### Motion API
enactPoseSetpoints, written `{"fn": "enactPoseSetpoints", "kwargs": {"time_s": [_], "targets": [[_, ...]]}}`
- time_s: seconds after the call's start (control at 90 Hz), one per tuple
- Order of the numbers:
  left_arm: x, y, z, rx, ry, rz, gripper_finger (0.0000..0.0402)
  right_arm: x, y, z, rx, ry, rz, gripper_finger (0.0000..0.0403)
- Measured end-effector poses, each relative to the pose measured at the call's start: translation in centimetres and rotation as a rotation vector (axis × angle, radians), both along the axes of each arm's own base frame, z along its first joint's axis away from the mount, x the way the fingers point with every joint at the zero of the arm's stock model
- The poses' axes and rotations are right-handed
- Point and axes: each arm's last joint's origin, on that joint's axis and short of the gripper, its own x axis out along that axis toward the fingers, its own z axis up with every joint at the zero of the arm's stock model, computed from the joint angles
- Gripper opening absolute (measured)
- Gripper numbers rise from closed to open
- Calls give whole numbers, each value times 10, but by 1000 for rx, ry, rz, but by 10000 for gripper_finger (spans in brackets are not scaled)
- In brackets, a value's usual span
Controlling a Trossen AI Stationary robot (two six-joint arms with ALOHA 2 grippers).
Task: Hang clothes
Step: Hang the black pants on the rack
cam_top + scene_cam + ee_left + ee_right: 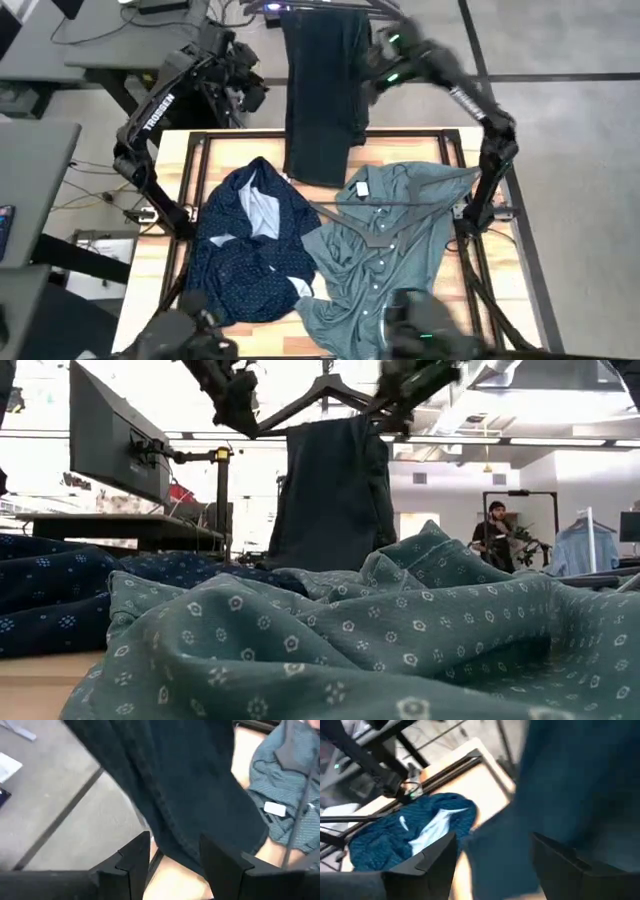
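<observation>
The long dark jeans (322, 90) hang draped over a black hanger (320, 395) above the table's far edge, their lower end reaching down to the table. My left gripper (240, 405) stands open beside the hanger's left end, and its wrist view shows the jeans (190, 785) just ahead of the fingers. My right gripper (400, 395) stands open beside the hanger's right end, facing the jeans (570, 795). The teal-green shirt (390, 250) lies crumpled on the table's right half. The navy dotted shirt (250, 250) lies crumpled on the left half.
A second black hanger (375, 225) lies on the teal shirt. A black metal frame (195, 150) borders the wooden table top. Beyond the table stand a monitor on a desk (110, 435) and a person (492, 530) far back in the room.
</observation>
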Motion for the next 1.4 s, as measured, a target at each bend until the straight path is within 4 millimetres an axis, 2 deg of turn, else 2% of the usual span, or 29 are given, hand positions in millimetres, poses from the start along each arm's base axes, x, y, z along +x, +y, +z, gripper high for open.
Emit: {"fn": "enactPoseSetpoints", "kwargs": {"time_s": [0.122,0.256,0.411,0.6,0.733,1.0,1.233,1.4], "targets": [[3,4,-22,-46,32,1,150,29,-3,-49,98,-3,-25,222],[4,5,-37,-76,62,-10,150,42,-14,-91,71,79,-100,222],[4,6,-44,-74,88,-29,150,42,-50,-128,-64,168,-223,222],[5,6,-46,-70,94,-39,150,29,-97,-152,-214,115,-318,222],[4,6,-46,-75,92,-34,150,13,-124,-157,-285,47,-393,222],[6,5,-46,-75,91,-41,150,-20,-158,-138,-506,-56,-525,222],[6,4,-45,-80,88,-37,150,-44,-175,-125,-615,-136,-605,222],[6,4,-45,-91,80,-24,150,-53,-179,-123,-534,-182,-657,222]]}}
